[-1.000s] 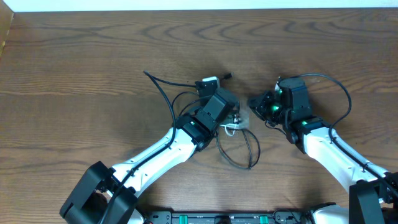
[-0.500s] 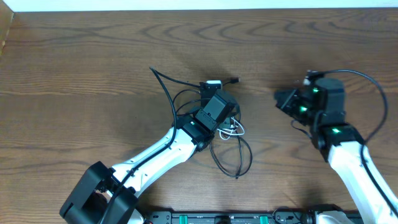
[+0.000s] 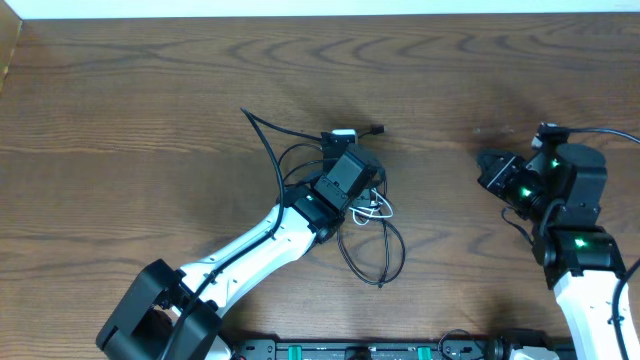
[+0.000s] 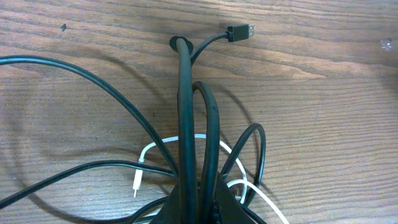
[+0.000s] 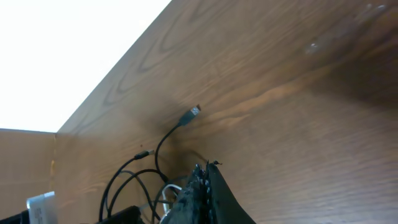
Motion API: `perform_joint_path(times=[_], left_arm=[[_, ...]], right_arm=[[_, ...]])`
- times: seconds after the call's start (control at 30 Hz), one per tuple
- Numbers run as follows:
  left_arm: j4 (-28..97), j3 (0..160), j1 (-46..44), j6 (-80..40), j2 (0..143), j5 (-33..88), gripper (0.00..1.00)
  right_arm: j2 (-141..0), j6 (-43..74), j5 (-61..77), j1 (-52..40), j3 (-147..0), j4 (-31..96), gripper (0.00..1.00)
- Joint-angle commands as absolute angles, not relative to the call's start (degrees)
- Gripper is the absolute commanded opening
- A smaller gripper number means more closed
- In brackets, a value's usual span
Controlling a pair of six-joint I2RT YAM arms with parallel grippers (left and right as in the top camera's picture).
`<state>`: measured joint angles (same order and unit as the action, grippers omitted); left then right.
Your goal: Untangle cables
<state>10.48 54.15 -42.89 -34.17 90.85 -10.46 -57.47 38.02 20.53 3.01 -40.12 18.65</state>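
The cables point(image 3: 375, 255) lie in a tangle at the table's middle: several black loops and a short white cable point(image 3: 378, 208). One black plug end point(image 3: 377, 129) points right. My left gripper point(image 3: 347, 178) sits over the tangle. In the left wrist view it point(image 4: 199, 208) is shut on black cable strands point(image 4: 184, 112) that run up to a black plug point(image 4: 239, 32); the white cable point(image 4: 166, 139) and its plug point(image 4: 137, 183) lie beside them. My right gripper point(image 3: 492, 168) is apart, to the right of the tangle. Its jaws point(image 5: 208, 177) are shut and empty.
The brown wooden table point(image 3: 150, 90) extends on all sides, with its far edge point(image 3: 320, 16) at the top. The right wrist view shows the tangle point(image 5: 127, 183) at lower left and a plug end point(image 5: 194, 111) on bare wood.
My right arm has pulled away to the right, from beside the tangle to well clear of it. The tangle shifted slightly a second ago, then stayed still with the left gripper.
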Motion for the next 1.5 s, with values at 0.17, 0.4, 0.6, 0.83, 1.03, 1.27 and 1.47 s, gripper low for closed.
perform_joint_path(times=[0.17,0.4,0.6,0.83,1.03,1.27,1.47], left_arm=[[10.70,55.27,-42.72,-33.01,89.69,-10.98,0.08],[8.47,55.27,-42.72,-36.16,89.69,-10.96,0.08],[1.72,55.27,-42.72,-39.81,89.69,-8.95,0.08],[-0.08,55.27,-42.72,-59.33,89.69,-6.68,0.08],[-0.05,55.27,-42.72,-71.94,89.69,-6.63,0.08],[5.82,55.27,-42.72,-81.06,89.69,-6.66,0.08],[7.03,55.27,-42.74,-80.68,89.69,-6.42,0.08]], right_arm=[[-51.66,34.59,19.55,11.22,-40.49,24.77,0.01],[-51.70,34.63,20.29,12.78,-40.49,30.50,0.01],[-51.77,34.65,36.38,11.51,-40.42,41.54,0.26],[-51.77,46.81,43.46,5.21,-39.27,44.56,0.45],[-52.12,54.85,42.57,-2.52,-34.98,34.79,0.45],[-57.91,67.90,35.48,-10.76,-31.07,19.97,0.35],[-63.02,75.26,33.32,-12.62,-31.07,12.01,0.37]])
